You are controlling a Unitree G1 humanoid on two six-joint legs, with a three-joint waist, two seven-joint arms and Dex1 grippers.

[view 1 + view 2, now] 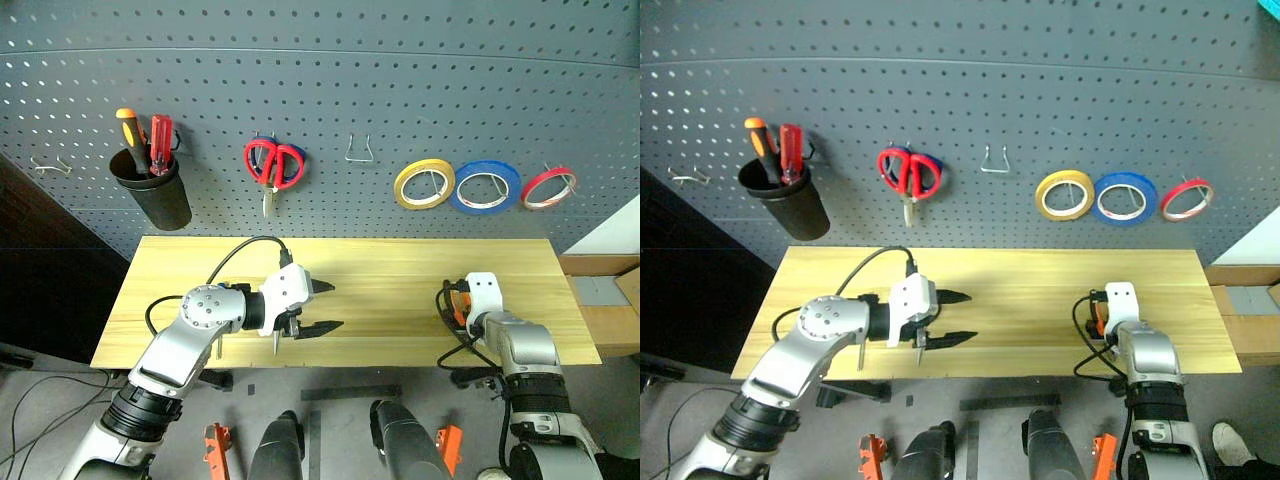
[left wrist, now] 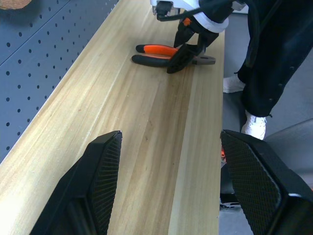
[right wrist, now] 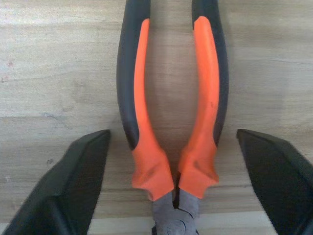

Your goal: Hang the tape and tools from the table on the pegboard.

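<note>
The right tool (image 3: 173,161) stood released, fingers straddling the pliers (image 3: 171,98) lying flat on the tabletop (image 1: 400,290). The left tool (image 1: 322,307) hung released, empty. Closing off-centre could probably skid the pliers toward the edge. The black cup (image 1: 155,195) on the pegboard (image 1: 400,80) held screwdrivers (image 1: 145,140).

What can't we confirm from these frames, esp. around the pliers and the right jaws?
- Pliers: the nose is cut off by the right wrist view's edge; in the head views the right gripper covers most of them.
- Contact: the right jaws straddle the pliers' handles, open, not yet touching them; whether they will grip them cannot be told.
- Black cup on the pegboard: its wall hides the screwdrivers' shafts.
</note>
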